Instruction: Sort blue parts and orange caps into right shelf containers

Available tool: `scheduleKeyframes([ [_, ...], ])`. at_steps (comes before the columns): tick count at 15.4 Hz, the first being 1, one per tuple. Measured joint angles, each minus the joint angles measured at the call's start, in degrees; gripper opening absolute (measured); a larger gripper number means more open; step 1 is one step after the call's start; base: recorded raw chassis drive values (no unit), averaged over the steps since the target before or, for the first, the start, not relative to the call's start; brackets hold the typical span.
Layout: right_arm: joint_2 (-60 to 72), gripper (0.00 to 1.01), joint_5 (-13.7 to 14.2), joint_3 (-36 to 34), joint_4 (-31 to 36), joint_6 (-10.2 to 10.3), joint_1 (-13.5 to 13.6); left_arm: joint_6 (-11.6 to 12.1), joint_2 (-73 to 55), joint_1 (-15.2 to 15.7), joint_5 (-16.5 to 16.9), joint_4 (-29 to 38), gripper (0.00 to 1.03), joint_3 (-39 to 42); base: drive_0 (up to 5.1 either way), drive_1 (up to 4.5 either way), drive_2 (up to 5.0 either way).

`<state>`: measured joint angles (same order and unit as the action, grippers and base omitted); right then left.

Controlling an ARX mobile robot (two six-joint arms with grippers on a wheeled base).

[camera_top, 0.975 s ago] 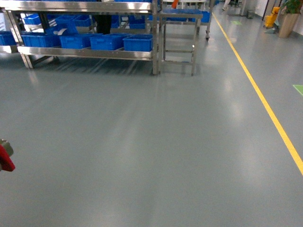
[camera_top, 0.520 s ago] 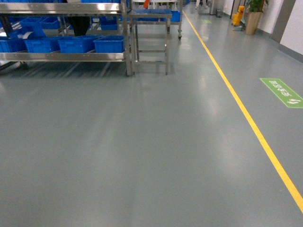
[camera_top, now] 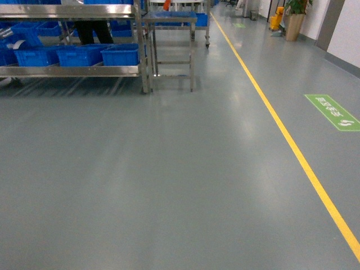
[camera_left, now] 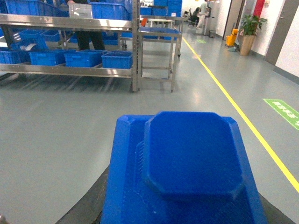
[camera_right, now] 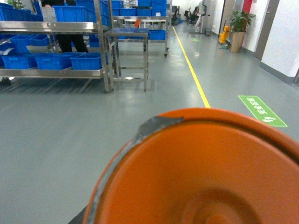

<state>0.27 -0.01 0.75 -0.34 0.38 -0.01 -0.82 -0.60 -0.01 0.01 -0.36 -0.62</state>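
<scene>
Blue part (camera_left: pixel 187 163): fills the near middle of the left wrist view, a blocky blue piece with a raised octagonal top, close under the camera.
Orange cap (camera_right: pixel 201 172): fills the near half of the right wrist view, its round hollow face turned to the camera, with a grey scuffed strip along its upper left rim.
Left jaws: partly open, most likely stopped by the blue part.
Right jaws: partly open too, most likely stopped by the orange cap.
Bins (camera_top: pixel 79 55): a row of blue ones on the low level of a steel rack (camera_top: pixel 140 50) at far left.
Steel stand (camera_top: pixel 169 45): just right of the rack, its top empty, more blue bins behind it.
Person (camera_top: pixel 93 31): dark legs behind the rack.
Floor (camera_top: pixel 169 180): grey, glossy.
Yellow line (camera_top: pixel 287 140): runs from far middle to near right.
Green sign (camera_top: pixel 332 111): on the floor, right of the line.
Plant (camera_top: pixel 293 17): potted, far right.
</scene>
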Motion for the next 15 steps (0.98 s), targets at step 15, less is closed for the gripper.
scheduleKeyframes([
  [15, 0.0, 0.43, 0.0, 0.0, -0.02, 0.0, 0.0, 0.02, 0.0, 0.0, 0.0, -0.07, 0.42, 0.0, 0.1, 4.39, -4.2],
])
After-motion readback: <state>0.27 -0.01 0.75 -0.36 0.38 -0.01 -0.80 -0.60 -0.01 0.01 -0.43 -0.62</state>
